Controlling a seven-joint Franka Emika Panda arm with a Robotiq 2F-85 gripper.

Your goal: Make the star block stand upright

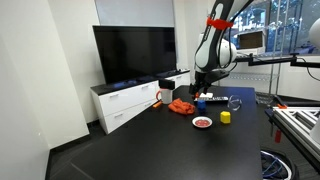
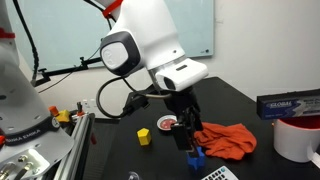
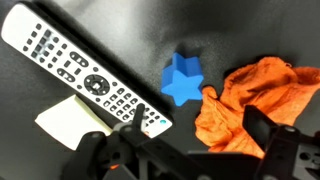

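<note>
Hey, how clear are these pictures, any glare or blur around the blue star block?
Wrist view: the star block and remote are sharp and evenly lit; the open pincer at the bottom edge is dark and soft. In an exterior view the windows glare bright and the star block is tiny. In an exterior view the star block is small and slightly blurred.

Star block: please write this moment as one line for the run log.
star block: lying flat, not upright | pincer: open, above it, empty | orange cloth: beside block | remote: apart
</note>
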